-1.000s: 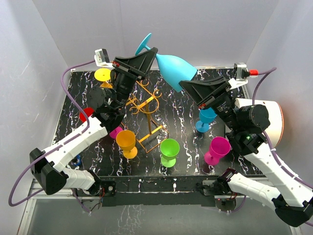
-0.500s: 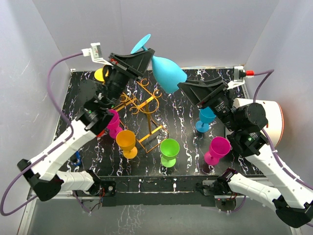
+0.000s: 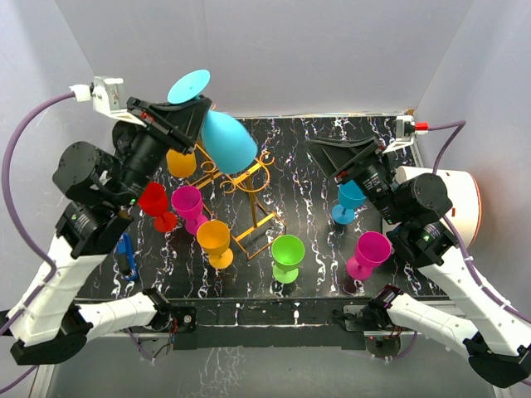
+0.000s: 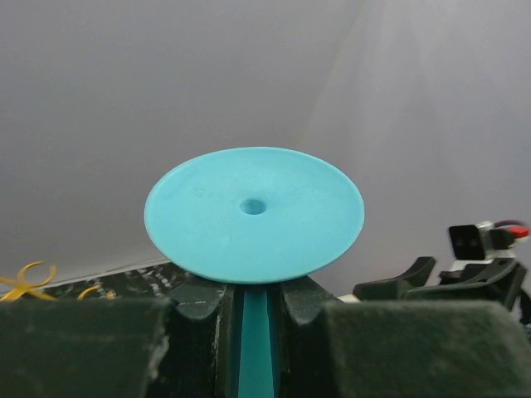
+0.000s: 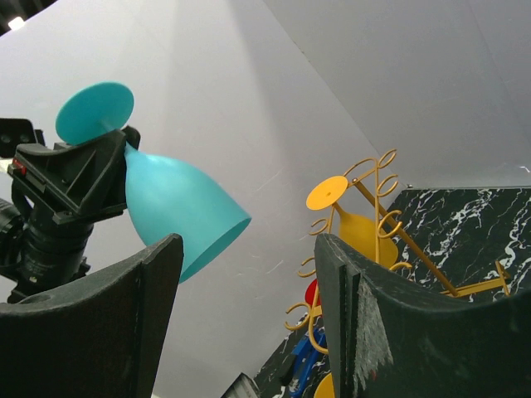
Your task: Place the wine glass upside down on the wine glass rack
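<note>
Left gripper [image 3: 199, 112] pinches your teal wine glass [image 3: 228, 143] by the stem, foot up and bowl tilted down, ready for inverted hanging | glass held above the golden wire rack [image 3: 242, 178], not yet hung | right gripper [image 3: 328, 159] spread, empty, well apart.

Bright, even overhead light, soft shadows, wrist-view foregrounds slightly blurred

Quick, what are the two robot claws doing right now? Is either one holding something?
The left gripper: closed on the stem of the turquoise wine glass.
The right gripper: open, holding nothing.
</note>
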You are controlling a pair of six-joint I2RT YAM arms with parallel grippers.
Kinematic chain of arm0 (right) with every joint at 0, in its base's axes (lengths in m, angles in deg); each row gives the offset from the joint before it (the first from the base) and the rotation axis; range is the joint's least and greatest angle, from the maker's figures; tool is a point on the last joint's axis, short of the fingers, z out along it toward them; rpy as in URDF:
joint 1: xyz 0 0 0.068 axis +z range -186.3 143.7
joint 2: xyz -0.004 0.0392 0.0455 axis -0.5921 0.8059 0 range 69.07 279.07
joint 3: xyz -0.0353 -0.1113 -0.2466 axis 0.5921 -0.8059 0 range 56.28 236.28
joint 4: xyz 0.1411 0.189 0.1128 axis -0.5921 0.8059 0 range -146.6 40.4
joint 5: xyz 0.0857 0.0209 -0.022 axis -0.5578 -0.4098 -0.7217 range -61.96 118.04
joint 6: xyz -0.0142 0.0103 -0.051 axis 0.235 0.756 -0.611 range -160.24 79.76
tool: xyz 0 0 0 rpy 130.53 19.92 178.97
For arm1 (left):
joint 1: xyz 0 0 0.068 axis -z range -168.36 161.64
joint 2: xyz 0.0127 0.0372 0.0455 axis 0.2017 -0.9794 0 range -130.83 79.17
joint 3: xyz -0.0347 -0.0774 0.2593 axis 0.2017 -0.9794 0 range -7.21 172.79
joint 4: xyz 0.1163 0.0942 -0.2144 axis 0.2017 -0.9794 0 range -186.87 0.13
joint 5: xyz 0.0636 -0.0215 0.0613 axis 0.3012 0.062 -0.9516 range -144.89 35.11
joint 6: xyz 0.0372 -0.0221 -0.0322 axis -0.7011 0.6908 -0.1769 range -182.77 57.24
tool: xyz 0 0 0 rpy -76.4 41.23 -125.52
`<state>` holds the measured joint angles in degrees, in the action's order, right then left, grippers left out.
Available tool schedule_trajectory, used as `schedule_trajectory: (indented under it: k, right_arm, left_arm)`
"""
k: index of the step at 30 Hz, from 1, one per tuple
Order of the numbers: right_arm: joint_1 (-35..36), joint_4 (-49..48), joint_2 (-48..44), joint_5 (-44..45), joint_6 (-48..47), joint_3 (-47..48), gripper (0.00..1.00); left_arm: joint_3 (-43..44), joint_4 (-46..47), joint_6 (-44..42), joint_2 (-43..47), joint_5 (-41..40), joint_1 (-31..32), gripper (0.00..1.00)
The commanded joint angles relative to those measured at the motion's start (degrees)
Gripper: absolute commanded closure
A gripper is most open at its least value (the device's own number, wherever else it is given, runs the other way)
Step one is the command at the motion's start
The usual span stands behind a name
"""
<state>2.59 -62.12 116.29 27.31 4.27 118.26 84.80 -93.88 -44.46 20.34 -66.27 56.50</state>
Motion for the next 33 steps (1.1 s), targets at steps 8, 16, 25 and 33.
schedule_trajectory:
  k: [8,16,25,33]
  right_arm:
    - [0.19,0.68,-0.12,3.73,-4.59,0.3,0.37]
    - [0.17,2.13,0.29,5.18,-5.78,0.33,0.37]
    - [0.19,3.06,0.94,5.48,-6.34,0.98,0.37]
    - [0.17,3.89,0.76,6.39,-6.99,1.21,0.37]
  left_arm:
    - [-5.43,-14.01,-17.49,6.25,-24.65,0.31,1.0]
    - [-10.82,-14.48,-20.15,4.58,-34.03,0.31,1.0]
    - [-15.47,-13.7,-19.36,2.75,-31.86,-5.72,1.0]
    - [-17.68,-17.0,-13.29,2.3,-13.7,-21.25,1.0]
